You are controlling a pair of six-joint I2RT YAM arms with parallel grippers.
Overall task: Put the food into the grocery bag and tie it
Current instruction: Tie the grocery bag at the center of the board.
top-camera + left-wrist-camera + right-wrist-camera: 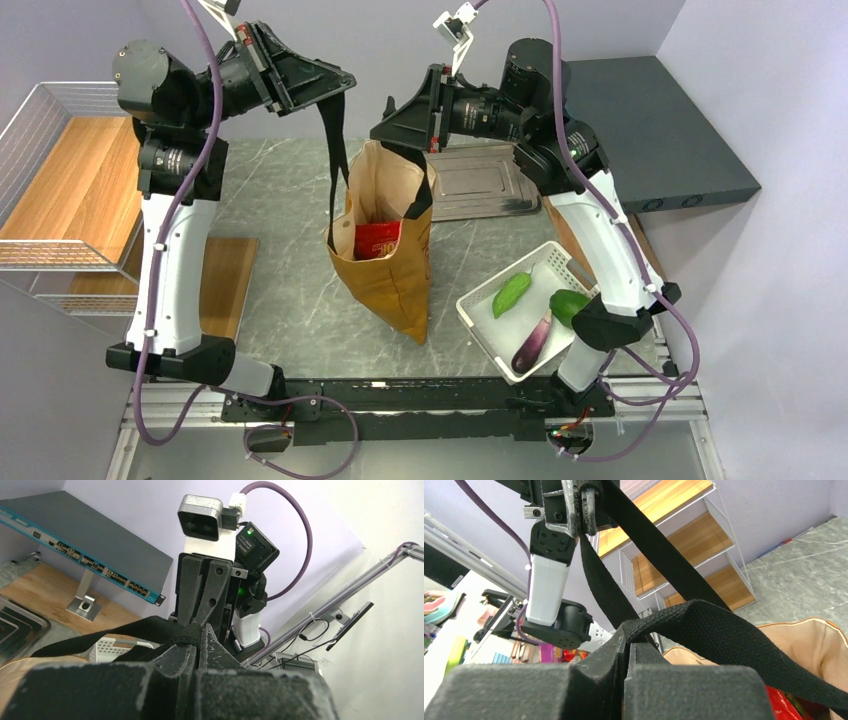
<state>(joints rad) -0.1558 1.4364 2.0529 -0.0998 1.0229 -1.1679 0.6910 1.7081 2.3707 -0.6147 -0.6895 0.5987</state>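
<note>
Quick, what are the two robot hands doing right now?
Left gripper: shut on a black bag strap.
Right gripper: shut on the other black strap.

Lab corner: lavender wall (400, 40), grey marbled table (270, 200).
Wire rack (60, 190) with wooden shelves at left edge; dark grey flat unit (660, 130) upper right by the wall; wooden board (225, 280) on the table, left of centre; even, soft light.

1. You have the grocery bag (395, 280) standing upright mid-table; ochre fabric, mouth open, cream lining showing; its black straps (335, 165) are pulled up above it.
2. Red snack packet (378, 240) sits inside the bag.
3. Purple oblong piece (532, 343) and two green pieces (511, 293) lie in the white basket (485, 341), right of the bag.
</note>
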